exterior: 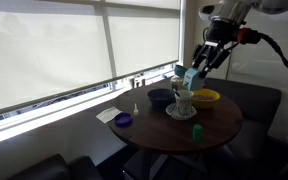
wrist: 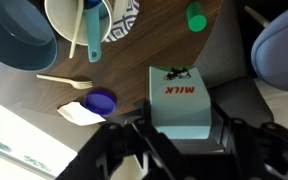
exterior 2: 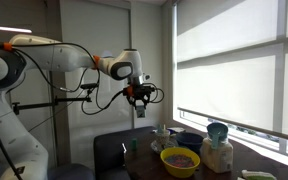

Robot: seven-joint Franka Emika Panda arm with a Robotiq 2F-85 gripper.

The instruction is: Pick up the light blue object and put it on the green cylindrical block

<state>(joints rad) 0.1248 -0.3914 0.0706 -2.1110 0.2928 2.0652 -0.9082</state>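
In an exterior view we see the gripper [exterior: 197, 68] closed on the light blue object [exterior: 190, 76], high above the table [exterior: 154, 135], presumably to clear the dishes [exterior: 181, 100]; in an exterior view the gripper [exterior 2: 139, 100] carries the object aloft; in the wrist view the green cylindrical block [wrist: 196, 18] lies ahead of its fingers [wrist: 227, 135], well apart.

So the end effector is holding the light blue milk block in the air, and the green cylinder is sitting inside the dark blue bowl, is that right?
Not quite. The green cylinder stands on the bare table, well apart from the dark blue bowl, as the wrist view shows. The end effector does hold the light blue milk block in the air.
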